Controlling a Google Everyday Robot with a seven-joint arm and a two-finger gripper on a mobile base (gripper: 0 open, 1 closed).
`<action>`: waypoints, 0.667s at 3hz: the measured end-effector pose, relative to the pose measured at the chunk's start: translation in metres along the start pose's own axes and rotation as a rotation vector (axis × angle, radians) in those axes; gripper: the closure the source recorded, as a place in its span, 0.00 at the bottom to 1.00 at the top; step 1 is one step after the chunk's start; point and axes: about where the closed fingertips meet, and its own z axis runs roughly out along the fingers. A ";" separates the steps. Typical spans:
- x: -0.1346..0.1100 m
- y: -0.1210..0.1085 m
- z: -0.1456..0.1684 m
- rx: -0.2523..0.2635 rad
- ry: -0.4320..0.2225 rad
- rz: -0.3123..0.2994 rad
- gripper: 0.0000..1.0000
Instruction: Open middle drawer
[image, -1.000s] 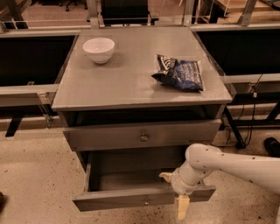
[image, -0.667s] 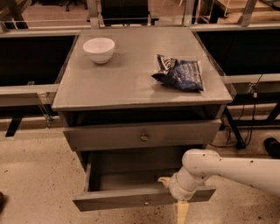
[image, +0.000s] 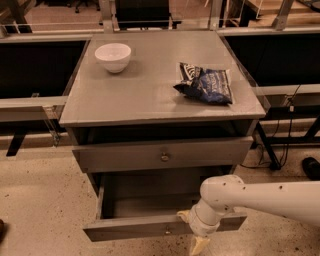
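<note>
The middle drawer (image: 135, 227) is a grey drawer pulled well out below the cabinet top, and its inside looks empty. Its small round knob (image: 167, 231) is at the centre of the front. My gripper (image: 192, 231) is at the drawer's front panel, just right of the knob, on the white arm (image: 260, 197) coming from the right. It is open. One tan fingertip (image: 183, 216) is behind the front panel and the other shows in front of it, low down.
The grey drawer above (image: 120, 157) with its own knob stands slightly out under the cabinet top (image: 150, 95). A white bowl (image: 113, 56) and a dark chip bag (image: 206, 84) lie on the top. Black frames and cables stand on both sides.
My gripper and wrist have shifted slightly left and down along the drawer front. The drawer itself has not visibly moved.
</note>
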 end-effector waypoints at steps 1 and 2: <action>0.000 -0.001 -0.001 -0.006 -0.004 -0.006 0.64; 0.002 -0.003 -0.003 -0.006 -0.004 -0.006 0.88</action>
